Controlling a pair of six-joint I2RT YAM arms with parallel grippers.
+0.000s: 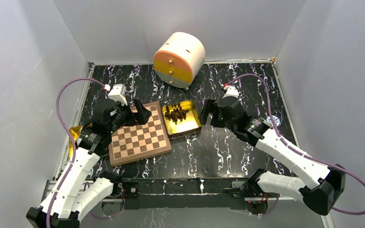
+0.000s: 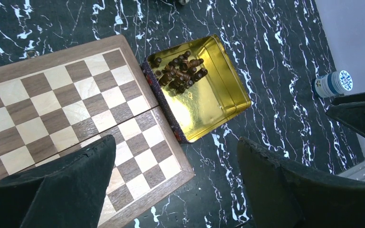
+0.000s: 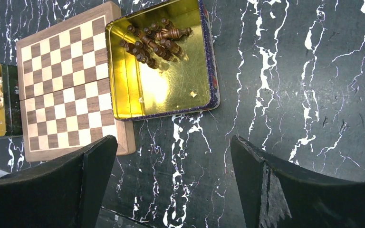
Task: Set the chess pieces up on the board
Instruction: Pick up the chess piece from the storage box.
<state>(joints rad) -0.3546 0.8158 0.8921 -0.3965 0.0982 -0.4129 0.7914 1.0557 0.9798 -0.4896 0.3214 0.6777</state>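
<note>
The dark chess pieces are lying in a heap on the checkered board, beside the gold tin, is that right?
Not quite. The dark chess pieces are lying in a heap inside the gold tin, which sits beside the checkered board. The right wrist view shows this clearly.

Black marble-pattern tabletop (image 1: pixel 228 152) with white veins. Plain pale grey walls (image 1: pixel 19 71) on the left, back and right. Silver trim strip (image 1: pixel 247 61) along the back edge. Lighting even, shadows soft.
</note>
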